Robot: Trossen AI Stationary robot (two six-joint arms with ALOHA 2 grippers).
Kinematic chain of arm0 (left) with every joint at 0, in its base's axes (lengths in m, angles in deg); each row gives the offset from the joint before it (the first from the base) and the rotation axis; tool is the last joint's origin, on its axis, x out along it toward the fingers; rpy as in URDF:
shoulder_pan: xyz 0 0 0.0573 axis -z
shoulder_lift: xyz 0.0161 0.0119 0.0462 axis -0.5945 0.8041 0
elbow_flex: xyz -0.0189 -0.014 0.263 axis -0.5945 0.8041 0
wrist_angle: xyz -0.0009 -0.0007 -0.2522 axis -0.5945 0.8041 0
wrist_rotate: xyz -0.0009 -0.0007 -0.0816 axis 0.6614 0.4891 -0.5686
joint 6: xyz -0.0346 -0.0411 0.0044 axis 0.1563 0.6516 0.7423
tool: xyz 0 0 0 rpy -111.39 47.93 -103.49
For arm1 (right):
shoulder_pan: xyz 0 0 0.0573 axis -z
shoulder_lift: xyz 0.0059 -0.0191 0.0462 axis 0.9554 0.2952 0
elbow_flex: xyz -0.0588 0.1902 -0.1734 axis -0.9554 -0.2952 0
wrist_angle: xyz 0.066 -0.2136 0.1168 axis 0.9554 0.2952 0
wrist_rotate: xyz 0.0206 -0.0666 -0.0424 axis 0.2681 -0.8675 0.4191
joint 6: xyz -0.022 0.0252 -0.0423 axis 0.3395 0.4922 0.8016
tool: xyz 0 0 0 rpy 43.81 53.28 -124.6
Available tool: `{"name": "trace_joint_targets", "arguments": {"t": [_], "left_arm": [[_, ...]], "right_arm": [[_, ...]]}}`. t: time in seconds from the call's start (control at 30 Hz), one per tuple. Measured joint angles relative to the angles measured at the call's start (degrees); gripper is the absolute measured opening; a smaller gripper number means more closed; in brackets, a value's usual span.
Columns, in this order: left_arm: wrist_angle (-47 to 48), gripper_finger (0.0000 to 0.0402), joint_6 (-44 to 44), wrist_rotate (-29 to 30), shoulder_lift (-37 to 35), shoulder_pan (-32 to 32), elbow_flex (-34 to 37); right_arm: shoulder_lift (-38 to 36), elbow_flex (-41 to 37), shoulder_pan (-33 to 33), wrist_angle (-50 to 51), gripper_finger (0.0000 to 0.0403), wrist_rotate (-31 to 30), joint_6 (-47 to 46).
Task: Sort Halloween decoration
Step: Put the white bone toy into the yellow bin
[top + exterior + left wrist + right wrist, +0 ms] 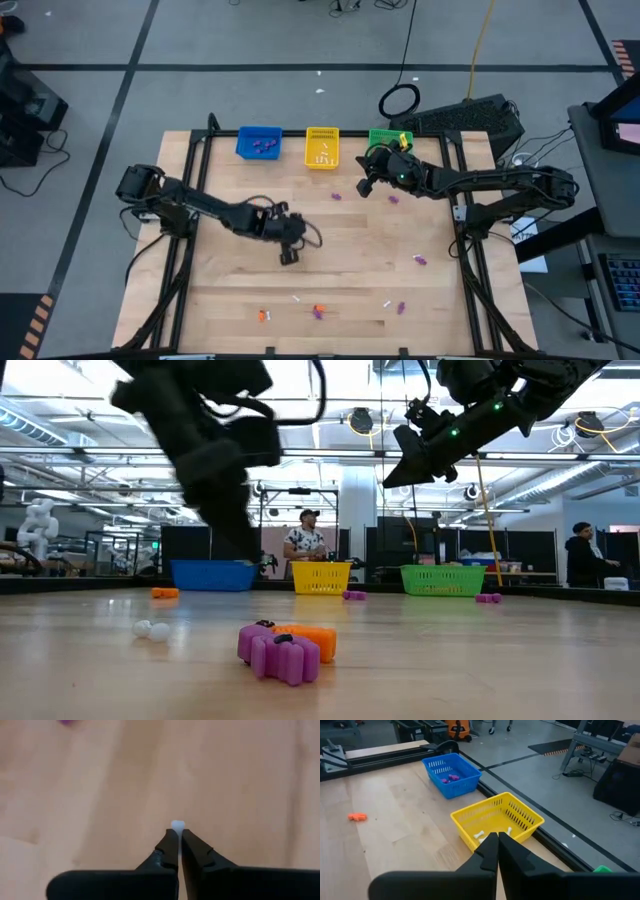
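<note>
Purple trinket and orange one lie nearest, unsorted. We pinch white trinket in left end effector, mid-counter, bound for yellow basket. Right end effector hovers clenched, empty, beside yellow basket.

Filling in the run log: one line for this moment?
left gripper: shut on white trinket | right gripper: shut, raised near yellow basket
</note>
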Motion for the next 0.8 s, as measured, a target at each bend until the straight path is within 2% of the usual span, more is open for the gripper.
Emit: {"name": "trace_joint_targets", "arguments": {"t": [0.13, 0.27, 0.53, 0.8], "left_arm": [[-3.0, 0.0001, -2.5, 0.6, 0.1, -5.8, 0.0], [-7.5, 0.0001, -6.0, 4.9, 0.0, -11.4, 0.0], [-19.2, 0.0001, -9.9, 5.2, 0.8, -22.5, -0.3], [-17.8, 0.0001, -13.0, -0.3, 7.4, -31.8, -8.3]], "right_arm": [[0.0, 0.0, 0.0, 0.0, 0.0002, 0.0, 0.0], [0.0, 0.0, 0.0, 0.0, 0.0002, 0.0, 0.0], [0.0, 0.0, 0.0, 0.0, 0.0002, 0.0, 0.0], [0.0, 0.0, 0.0, 0.0, 0.0002, 0.0, 0.1]]}}
